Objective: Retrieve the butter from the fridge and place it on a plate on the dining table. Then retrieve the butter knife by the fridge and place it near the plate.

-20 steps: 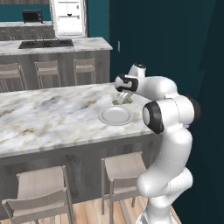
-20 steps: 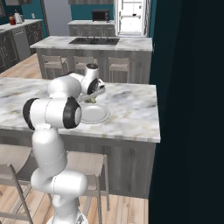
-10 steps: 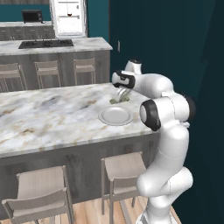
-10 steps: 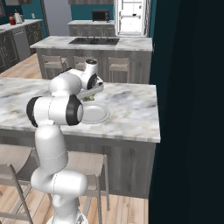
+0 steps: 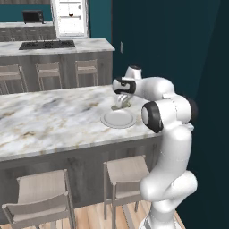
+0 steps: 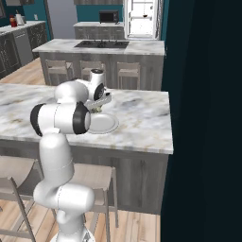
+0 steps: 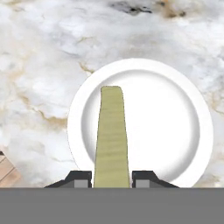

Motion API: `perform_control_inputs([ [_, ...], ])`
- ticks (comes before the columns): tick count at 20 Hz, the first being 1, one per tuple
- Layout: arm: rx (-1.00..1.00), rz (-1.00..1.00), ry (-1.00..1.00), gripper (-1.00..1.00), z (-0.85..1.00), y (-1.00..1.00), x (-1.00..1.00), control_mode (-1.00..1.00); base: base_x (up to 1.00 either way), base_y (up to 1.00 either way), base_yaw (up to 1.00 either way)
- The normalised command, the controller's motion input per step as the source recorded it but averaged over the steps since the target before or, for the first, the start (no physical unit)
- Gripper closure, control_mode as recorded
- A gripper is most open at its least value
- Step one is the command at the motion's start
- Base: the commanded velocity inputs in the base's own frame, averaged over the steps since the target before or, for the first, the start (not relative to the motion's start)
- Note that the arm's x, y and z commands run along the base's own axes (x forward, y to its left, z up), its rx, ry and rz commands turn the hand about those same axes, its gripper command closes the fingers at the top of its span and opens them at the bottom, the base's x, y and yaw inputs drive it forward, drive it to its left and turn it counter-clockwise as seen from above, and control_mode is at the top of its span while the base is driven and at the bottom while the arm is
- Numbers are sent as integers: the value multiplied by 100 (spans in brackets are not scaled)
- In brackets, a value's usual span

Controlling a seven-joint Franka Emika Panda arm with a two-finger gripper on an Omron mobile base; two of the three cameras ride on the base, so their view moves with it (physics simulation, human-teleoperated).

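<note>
Gripper (image 7: 112, 177) pinches the butter (image 7: 111, 140) above the plate (image 7: 175, 131). The stick points along the fingers, left of centre; height probably small.

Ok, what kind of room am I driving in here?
It looks like a home kitchen, rendered in simulation. The arm works at a marbled dining table with stools tucked under it. Behind it stands a counter with a built-in stove, and a microwave sits farther back.
</note>
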Motion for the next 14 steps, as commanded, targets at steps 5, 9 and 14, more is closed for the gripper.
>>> perform_control_inputs([
  [5,-3,0,0,100,-34,0,0,-100,0,0,0],
  [9,-3,0,-2,100,-24,0,1,-100,0,0,0],
  [14,-1,0,-6,100,-18,0,7,-100,0,0,0],
])
